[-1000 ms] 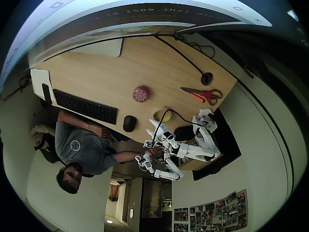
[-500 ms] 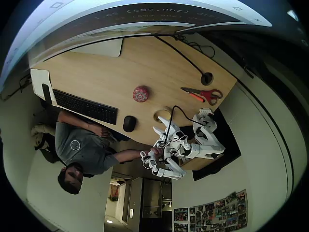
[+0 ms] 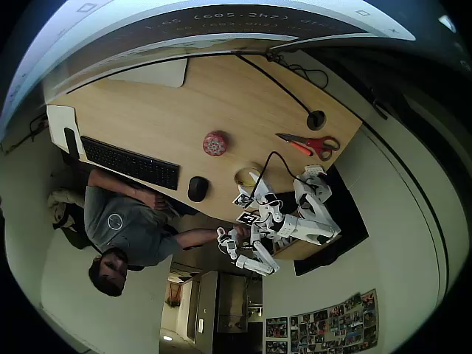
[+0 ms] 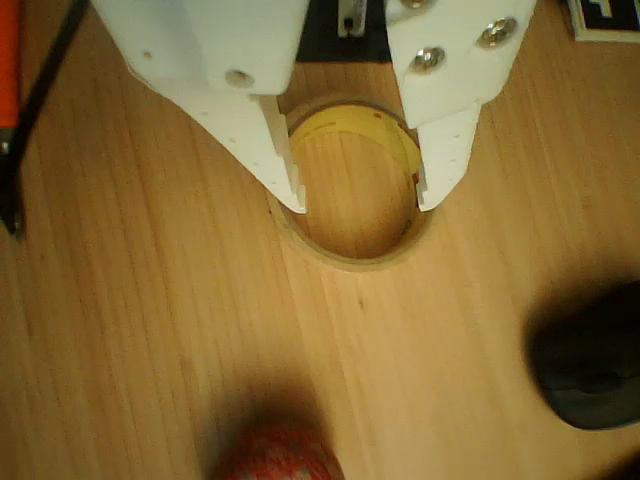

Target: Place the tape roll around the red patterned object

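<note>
Wooden desk (image 4: 150, 320) under a flat, tan, yellow-lined tape roll (image 4: 352, 255), spread jaws straddling its rim.

Matt wood, matt plastic, papery tape

The worktop (image 4: 150, 330) is pale matt wood grain; above it, the hand (image 4: 358, 195) looks like smooth white plastic with metal screws; the tape roll (image 4: 352, 255) seems papery tan.

In the wrist view the white gripper (image 4: 360, 195) covers the tape roll (image 4: 352, 255) at its upper rim and both sides — contact cannot be told. The red patterned object (image 4: 277, 455) is blurred and cut off by the bottom edge — the dark mouse (image 4: 590, 370) by the right edge.
</note>
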### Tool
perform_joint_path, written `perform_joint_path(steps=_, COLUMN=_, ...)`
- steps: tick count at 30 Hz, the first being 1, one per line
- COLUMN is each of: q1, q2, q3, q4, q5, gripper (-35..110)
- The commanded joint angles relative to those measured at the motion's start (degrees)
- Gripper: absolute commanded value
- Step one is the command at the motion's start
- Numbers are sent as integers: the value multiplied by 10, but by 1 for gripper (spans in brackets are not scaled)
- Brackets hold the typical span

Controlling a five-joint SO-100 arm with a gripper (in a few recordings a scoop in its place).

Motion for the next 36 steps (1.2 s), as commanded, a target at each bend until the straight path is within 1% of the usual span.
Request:
perform_joint_path(steps=1, q1=-20, q2=-12, q3=4, q4=-16, q5=5, gripper=30)
perform_joint_path(steps=5, q1=-4, q2=-15, q3=4, q4=-13, q5=-7, gripper=30)
perform_joint_path(steps=12, q1=66, q2=19, q3=11, q4=19, q5=-56, gripper=28)
perform_joint_path(steps=22, q1=97, q2=-40, q3=11, q4=1, q5=-47, gripper=30)
perform_joint_path(steps=28, q1=66, q2=-41, q3=17, q4=-11, q5=-10, gripper=29)
perform_joint_path(steps=36, q1=-1, q2=-28, q3=48, q4=-34, q5=76, gripper=29)
